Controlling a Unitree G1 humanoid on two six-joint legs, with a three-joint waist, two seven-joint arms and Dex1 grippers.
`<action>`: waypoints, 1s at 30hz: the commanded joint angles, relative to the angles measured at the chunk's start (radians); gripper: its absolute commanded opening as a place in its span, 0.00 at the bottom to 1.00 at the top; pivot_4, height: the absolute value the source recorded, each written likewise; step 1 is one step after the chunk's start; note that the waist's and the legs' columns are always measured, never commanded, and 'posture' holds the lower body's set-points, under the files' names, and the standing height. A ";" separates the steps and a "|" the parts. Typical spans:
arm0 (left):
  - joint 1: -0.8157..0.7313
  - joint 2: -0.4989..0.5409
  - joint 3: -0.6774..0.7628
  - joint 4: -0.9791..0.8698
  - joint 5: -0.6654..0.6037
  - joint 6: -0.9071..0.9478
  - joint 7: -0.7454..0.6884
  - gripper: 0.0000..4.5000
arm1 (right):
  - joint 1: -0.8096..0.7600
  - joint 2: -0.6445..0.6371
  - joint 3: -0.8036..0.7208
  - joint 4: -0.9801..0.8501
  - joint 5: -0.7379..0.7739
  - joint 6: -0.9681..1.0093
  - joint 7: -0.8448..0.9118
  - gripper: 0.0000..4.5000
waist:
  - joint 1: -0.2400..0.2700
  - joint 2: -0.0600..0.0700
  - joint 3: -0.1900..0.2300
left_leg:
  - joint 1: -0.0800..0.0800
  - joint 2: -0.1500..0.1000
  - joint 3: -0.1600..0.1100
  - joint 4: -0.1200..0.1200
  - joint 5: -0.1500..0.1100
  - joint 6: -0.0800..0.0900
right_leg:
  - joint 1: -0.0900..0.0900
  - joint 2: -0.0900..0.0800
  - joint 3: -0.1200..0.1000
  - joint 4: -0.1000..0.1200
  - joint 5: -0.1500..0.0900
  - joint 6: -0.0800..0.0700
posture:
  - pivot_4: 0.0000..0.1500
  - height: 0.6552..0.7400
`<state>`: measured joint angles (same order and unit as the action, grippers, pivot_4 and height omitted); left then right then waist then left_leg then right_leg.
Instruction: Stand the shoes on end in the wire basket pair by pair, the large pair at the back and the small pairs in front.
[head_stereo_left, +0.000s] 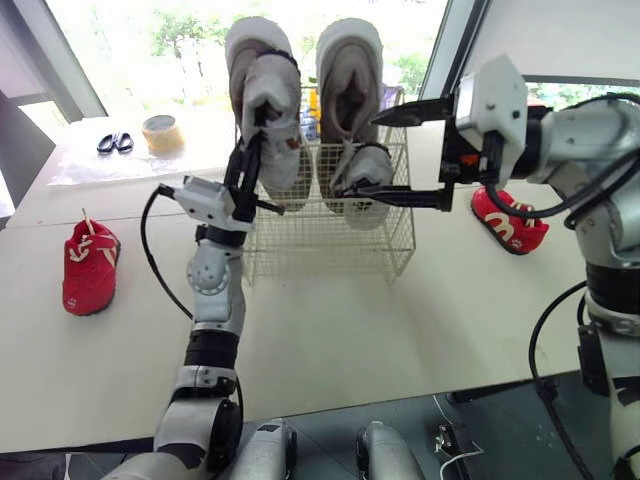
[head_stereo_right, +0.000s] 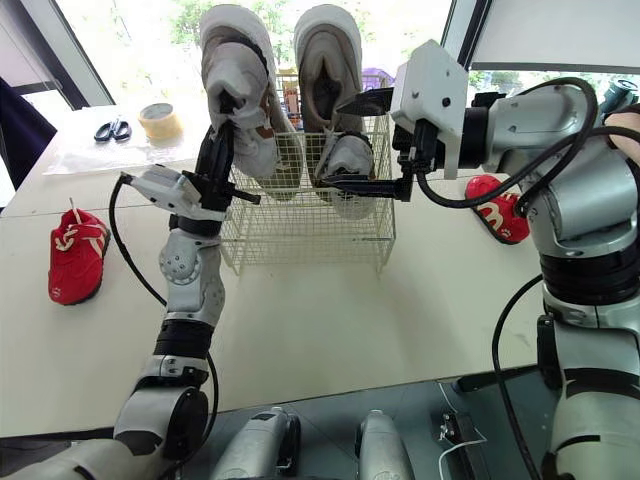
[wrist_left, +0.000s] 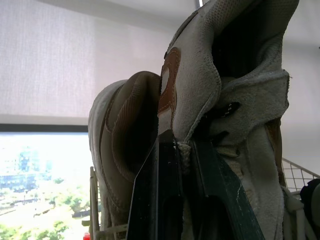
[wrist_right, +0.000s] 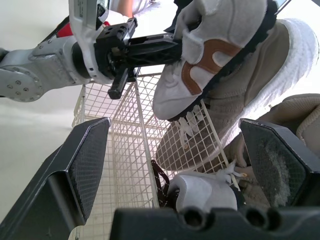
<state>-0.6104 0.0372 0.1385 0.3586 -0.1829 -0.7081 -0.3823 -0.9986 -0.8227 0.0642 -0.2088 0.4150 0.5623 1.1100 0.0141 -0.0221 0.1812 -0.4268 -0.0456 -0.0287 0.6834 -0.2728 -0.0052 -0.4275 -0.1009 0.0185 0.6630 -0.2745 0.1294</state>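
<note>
A wire basket (head_stereo_left: 330, 250) stands mid-table. Two large beige shoes (head_stereo_left: 350, 50) stand on end side by side at its back. My left gripper (head_stereo_left: 255, 130) is shut on the collar of a small grey shoe with a brown patch (wrist_right: 210, 55); it holds that shoe upright over the basket's front left, against the left large shoe. A second small grey shoe (head_stereo_left: 365, 180) stands in the front right of the basket. My right gripper (head_stereo_left: 395, 155) is open, one finger behind this shoe and one in front, not gripping it. A red shoe (head_stereo_left: 90, 265) lies at the table's left, another red shoe (head_stereo_left: 510, 222) at its right.
Scissors (head_stereo_left: 115, 143) and a roll of tape (head_stereo_left: 162, 133) lie at the back left of the table, near the window. The front part of the basket floor shows bare wire.
</note>
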 joint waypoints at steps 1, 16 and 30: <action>0.063 -0.007 -0.022 -0.002 0.001 0.006 0.009 0.01 | -0.007 -0.021 -0.049 -0.036 0.014 0.006 -0.011 1.00 | 0.000 0.001 -0.001 | 0.000 0.000 0.000 0.000 0.000 0.000 | 0.000 0.000 0.000 0.000 0.000 0.000 | 1.00 1.00; 0.244 0.041 -0.050 -0.215 -0.108 0.204 -0.014 0.99 | 0.003 -0.015 -0.048 -0.047 0.017 0.015 -0.025 1.00 | -0.007 0.012 -0.009 | 0.002 0.000 0.000 -0.001 -0.004 0.006 | 0.001 0.001 0.001 0.000 0.000 0.000 | 1.00 1.00; 0.423 0.203 -0.015 -0.611 -0.427 0.776 -0.026 0.99 | 0.012 -0.004 -0.039 -0.037 0.012 -0.004 -0.026 1.00 | -0.004 0.012 -0.009 | 0.002 0.001 -0.001 -0.001 -0.004 0.007 | 0.002 0.000 0.000 -0.002 0.000 -0.001 | 1.00 1.00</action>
<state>-0.1942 0.2269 0.0988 -0.1837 -0.5506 0.0065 -0.4112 -0.9770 -0.8270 0.0548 -0.2310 0.4178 0.5765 1.0874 0.0099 -0.0100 0.1725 -0.4251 -0.0449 -0.0295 0.6821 -0.2771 0.0021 -0.4259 -0.1008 0.0189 0.6613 -0.2742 0.1288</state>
